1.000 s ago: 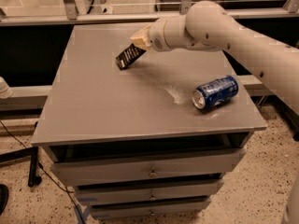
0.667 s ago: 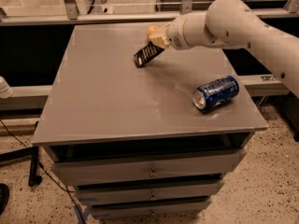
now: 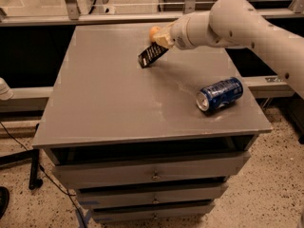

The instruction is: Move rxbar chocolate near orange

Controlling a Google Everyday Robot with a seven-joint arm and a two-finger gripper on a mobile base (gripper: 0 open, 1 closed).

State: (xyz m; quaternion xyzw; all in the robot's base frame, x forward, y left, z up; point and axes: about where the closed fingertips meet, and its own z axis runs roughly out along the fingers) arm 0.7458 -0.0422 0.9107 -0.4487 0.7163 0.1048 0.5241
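The rxbar chocolate [image 3: 151, 55] is a thin black wrapper with whitish lettering, held tilted above the far middle of the grey table [image 3: 114, 99]. My gripper [image 3: 163, 40] is shut on its upper end, with the white arm reaching in from the right. The orange [image 3: 154, 31] is a small round fruit just behind the gripper, mostly hidden by it, near the table's back edge. The bar's lower end hangs just left of and below the orange.
A blue soda can [image 3: 220, 93] lies on its side at the right of the table. Drawers [image 3: 152, 175] sit below the tabletop. A glass partition and metal rail [image 3: 95, 18] run behind the table.
My gripper has carried the rxbar chocolate to the right along the back of the table, and the orange now shows behind it. The can has not moved.
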